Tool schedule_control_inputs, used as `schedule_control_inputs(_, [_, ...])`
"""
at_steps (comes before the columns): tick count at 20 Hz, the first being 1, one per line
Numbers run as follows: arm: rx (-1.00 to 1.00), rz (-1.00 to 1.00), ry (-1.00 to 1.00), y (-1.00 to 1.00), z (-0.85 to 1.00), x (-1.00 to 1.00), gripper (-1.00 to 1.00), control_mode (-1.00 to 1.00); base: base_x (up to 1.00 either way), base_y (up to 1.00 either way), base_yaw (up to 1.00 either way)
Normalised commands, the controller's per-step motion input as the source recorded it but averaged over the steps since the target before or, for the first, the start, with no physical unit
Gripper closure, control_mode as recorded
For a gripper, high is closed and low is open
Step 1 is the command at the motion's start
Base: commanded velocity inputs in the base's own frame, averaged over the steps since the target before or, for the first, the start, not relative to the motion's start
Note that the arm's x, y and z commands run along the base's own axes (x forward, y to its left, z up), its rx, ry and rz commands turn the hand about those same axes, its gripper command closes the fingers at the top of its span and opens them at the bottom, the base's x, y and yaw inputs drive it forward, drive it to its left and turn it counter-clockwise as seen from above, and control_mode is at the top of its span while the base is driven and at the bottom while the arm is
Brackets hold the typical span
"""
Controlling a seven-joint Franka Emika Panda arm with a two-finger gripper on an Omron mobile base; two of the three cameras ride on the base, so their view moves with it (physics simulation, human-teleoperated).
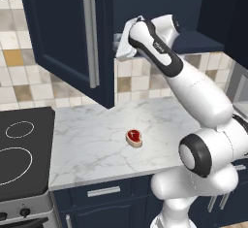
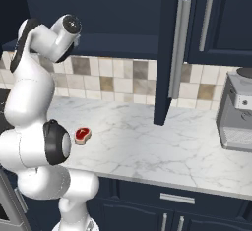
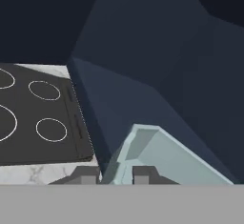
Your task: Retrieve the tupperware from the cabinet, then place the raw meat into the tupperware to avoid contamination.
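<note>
We have two cameras behind the arm, both looking forward and down over the marble counter (image 1: 97, 139) toward the tiled back wall. The left base view sits to the arm's left, taking in the stove (image 1: 22, 149) at the near left and the open cabinet (image 1: 63, 33) door above. The right base view looks from the arm's right, reaching as far right as a steel appliance (image 2: 238, 112). Both share the counter, the wall tiles, the cabinet and the raw meat (image 1: 134, 137) lying on the marble. Our hand view sits very close to the tupperware (image 3: 162, 158), facing into the dark cabinet interior, with the stove seen at its left.
</note>
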Motion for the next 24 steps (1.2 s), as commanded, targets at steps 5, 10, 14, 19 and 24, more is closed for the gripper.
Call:
schedule_control_inputs(5, [0.0,0.0,-0.04,-0.16,0.0,-0.61,1.0,-1.0,0.0,0.0,0.0])
schedule_control_inputs(10, [0.0,0.0,-0.02,-0.16,0.0,-0.59,1.0,-1.0,0.0,0.0,0.0])
schedule_control_inputs(14, [0.0,0.0,0.0,-0.14,0.0,-0.55,1.0,-1.0,0.0,0.0,0.0])
schedule_control_inputs(19, [0.0,0.0,0.0,-0.08,0.0,-0.5,1.0,-1.0,0.0,0.0,0.0])
schedule_control_inputs(24, [0.0,0.0,0.0,-0.07,0.0,-0.49,1.0,-1.0,0.0,0.0,0.0])
